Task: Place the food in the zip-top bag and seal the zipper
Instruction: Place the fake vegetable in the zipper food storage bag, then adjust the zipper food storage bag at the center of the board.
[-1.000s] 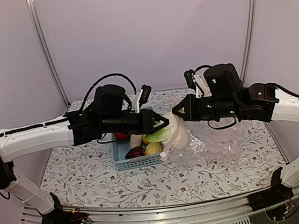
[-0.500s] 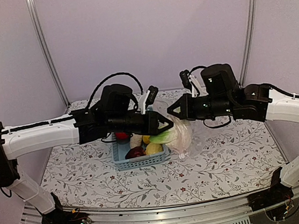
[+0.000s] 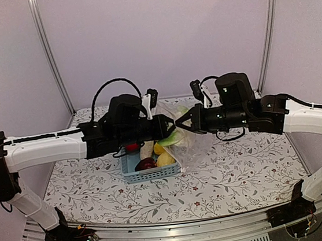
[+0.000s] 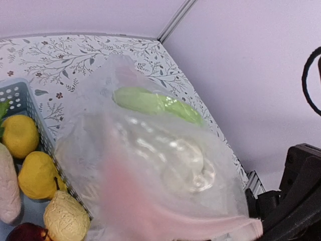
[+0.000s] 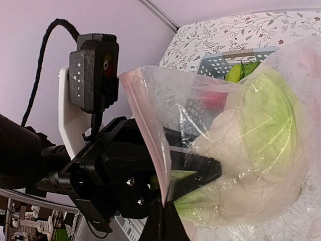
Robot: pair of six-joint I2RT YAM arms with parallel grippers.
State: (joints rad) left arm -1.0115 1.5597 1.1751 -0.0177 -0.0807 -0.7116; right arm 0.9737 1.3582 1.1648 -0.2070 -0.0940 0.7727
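My right tool [image 3: 180, 124] is pinching the zipper [image 5: 144, 135] of the zip-top bag [image 3: 192, 146]. The left tool [image 3: 170, 132], which looks clamped on a green leafy piece [image 3: 173, 139], sits at the bag's 9 o'clock.

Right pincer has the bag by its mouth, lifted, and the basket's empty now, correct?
Not empty. The right pincer does hold the lifted bag by its mouth, but the basket is not empty: the left wrist view shows lemons and other pieces in it.

As I see it from my console: lilac walls [image 3: 157, 33], two aluminium posts [image 3: 49, 52] in the far corners, soft even light, a leaf-printed table [image 3: 243, 175] edged by a metal rail [image 3: 179, 230].
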